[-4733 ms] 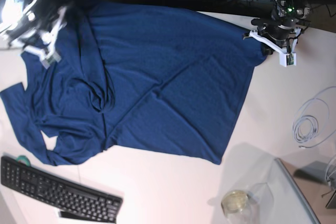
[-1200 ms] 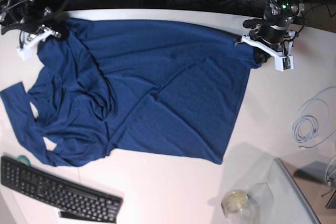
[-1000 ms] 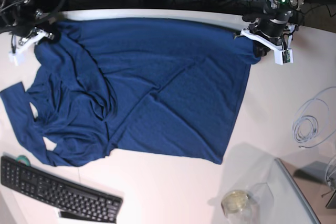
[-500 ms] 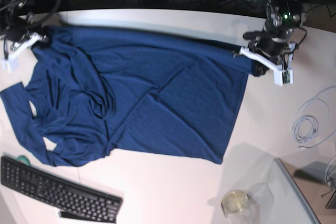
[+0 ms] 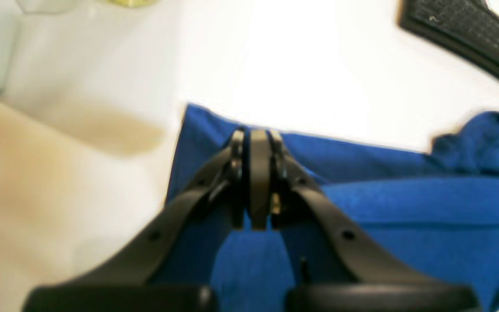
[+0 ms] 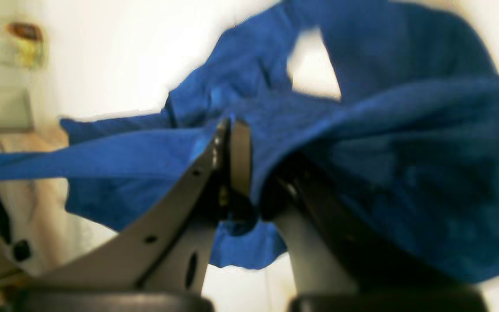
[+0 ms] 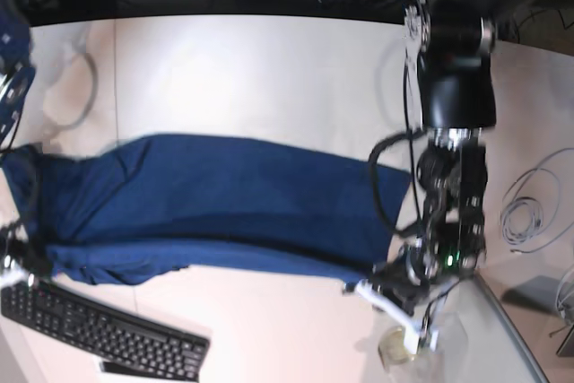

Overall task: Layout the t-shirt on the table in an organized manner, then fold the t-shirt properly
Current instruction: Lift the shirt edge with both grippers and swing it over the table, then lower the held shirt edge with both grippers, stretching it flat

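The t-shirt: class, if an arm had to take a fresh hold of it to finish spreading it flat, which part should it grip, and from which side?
Probably the bunched sleeve end of the t-shirt, beside the keyboard. Come from that end, low over the table: there the cloth lies heaped. The right gripper and left gripper are shut on the shirt's ends.

one t-shirt [image 7: 206,204], navy, across the middle of the frame. one table [image 7: 251,69], white. two grippers: left gripper [image 5: 253,182] and right gripper [image 6: 232,173], one in each wrist view. one black keyboard [image 7: 99,329], lower left. one coil of pale cable [image 7: 529,208], right edge. one clear container [image 7: 404,345] with yellowish contents, bottom centre-right.
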Tool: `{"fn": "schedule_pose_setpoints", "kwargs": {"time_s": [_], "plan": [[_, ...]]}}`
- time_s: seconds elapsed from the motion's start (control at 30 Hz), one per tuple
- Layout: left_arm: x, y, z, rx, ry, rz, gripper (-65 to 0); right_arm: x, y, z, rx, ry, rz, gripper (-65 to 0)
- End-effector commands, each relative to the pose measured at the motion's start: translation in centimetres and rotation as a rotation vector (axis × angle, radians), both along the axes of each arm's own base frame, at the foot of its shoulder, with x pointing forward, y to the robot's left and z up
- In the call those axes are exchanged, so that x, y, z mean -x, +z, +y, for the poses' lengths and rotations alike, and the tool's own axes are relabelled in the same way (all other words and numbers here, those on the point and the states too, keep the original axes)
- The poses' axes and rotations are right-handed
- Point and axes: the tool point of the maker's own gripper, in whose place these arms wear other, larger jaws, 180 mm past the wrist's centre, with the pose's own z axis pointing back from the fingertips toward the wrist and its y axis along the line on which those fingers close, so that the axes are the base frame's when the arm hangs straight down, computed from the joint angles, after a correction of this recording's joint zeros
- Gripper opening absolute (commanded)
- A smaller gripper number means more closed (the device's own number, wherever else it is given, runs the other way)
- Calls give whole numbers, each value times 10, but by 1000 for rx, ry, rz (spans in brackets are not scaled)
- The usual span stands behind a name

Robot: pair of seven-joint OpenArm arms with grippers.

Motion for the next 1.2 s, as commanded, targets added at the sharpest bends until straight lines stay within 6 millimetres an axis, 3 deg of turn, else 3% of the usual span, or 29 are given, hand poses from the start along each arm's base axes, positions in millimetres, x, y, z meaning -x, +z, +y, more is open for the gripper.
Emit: {"fn": "schedule_pose_setpoints", "kwargs": {"time_s": [0.0,0.1,0.23,0.33,0.43,0.5,0.6,0.67,0.77,0.83,0.93,1.03,1.17], "plan": [[-33,50,-2,-2,2,-147,-650,-30,52,-23,39,-29,-131,-645],[-72,106,-14,-12,-19,-254,-650,-66,119,-32,97,-11,-245,-645],[-96,181,-31,3,-41,-388,-650,-86,204,-55,180,-16,-368,-645],[-99,219,-33,9,-41,-469,-650,-89,252,-66,253,-19,-444,-645],[-85,232,-35,16,-31,-530,-650,-77,271,-74,323,-9,-452,-645],[-69,223,-36,9,-37,-545,-650,-63,255,-74,346,9,-398,-645],[-36,183,-30,4,-34,-485,-650,-26,215,-84,372,-6,-319,-647],[-11,145,-18,13,-2,-427,-650,1,172,-80,350,-21,-261,-647],[30,82,-1,18,46,-306,-650,57,95,-78,291,-71,-129,-647],[56,44,9,16,72,-219,-650,90,43,-62,237,-72,-37,-645],[88,4,19,-8,82,-120,-650,129,-15,-39,186,-64,62,-645],[111,-31,23,-13,91,-25,-650,159,-60,-16,126,-86,111,-645],[134,-57,24,-15,92,48,-650,186,-92,-8,76,-103,186,-645]]}}
